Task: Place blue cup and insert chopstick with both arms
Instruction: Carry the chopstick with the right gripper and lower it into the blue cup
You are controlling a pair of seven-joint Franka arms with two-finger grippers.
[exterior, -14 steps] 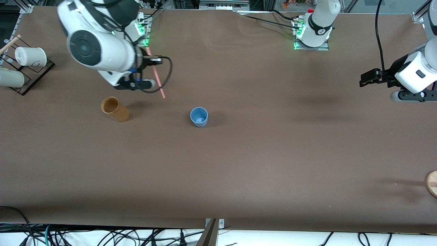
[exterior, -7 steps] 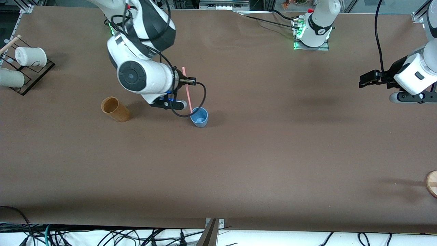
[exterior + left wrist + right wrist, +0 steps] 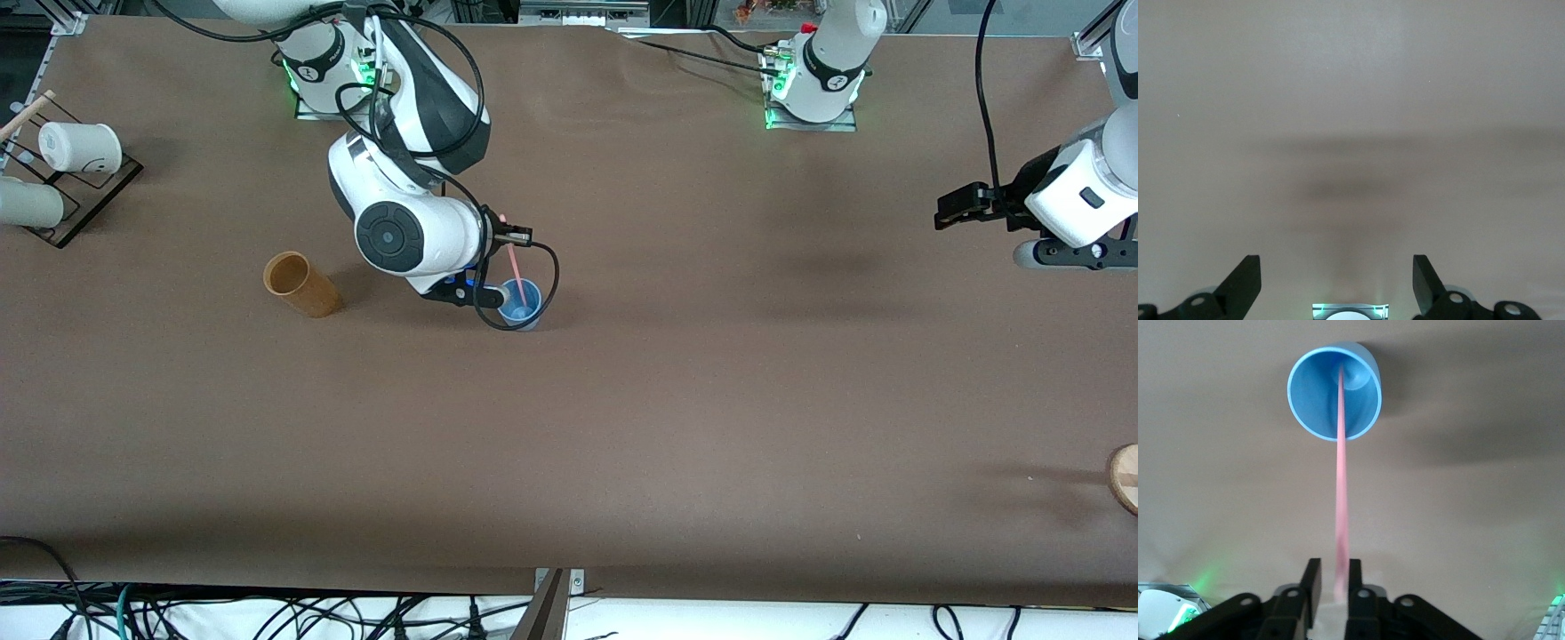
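1. Left gripper (image 3: 953, 212) waits over the table's left-arm end, jaws wide, empty.
2. Right gripper (image 3: 1333, 577) over the blue cup (image 3: 520, 304), fingers beside the chopstick (image 3: 1340, 487); grip unclear.
3. Cup mid-table: light, tippy.
4. Chopstick tip inside cup; thin, stiff, slippery, best held at its top.

Both arms (image 3: 400, 178) are glossy white shells with dark grey joint bands and a round grey cap on the wrist. Black cables (image 3: 524, 284) loop off them, the bases (image 3: 809, 89) glow green, and the grippers (image 3: 1331, 583) are black plastic with little screw holes.
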